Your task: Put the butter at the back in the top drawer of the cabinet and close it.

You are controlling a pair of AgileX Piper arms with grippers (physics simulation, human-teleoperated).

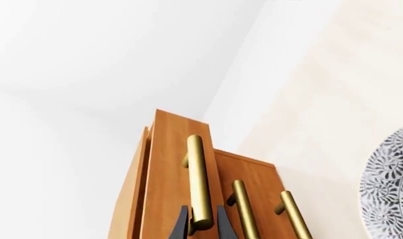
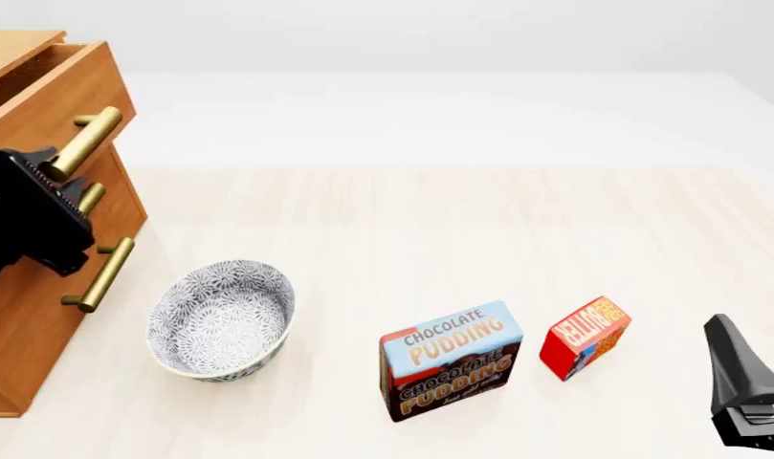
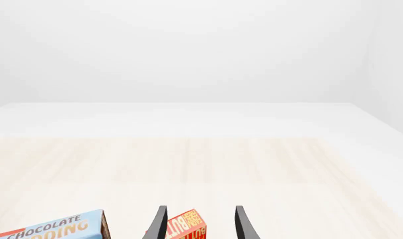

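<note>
I judge the step in hand is opening the top drawer (image 2: 57, 96): I want a straight pull along its travel, no twist, till there's room for the box. Left hand (image 1: 202, 221) reaches in at the far left, fingers narrow around the brass handle (image 1: 199, 179). Butter (image 2: 586, 336) sits on the desk (image 2: 489, 220) near-right, just beside the pudding box (image 2: 452, 360). Right hand (image 3: 199, 224) is low, wide apart, empty, aimed at the butter.
</note>
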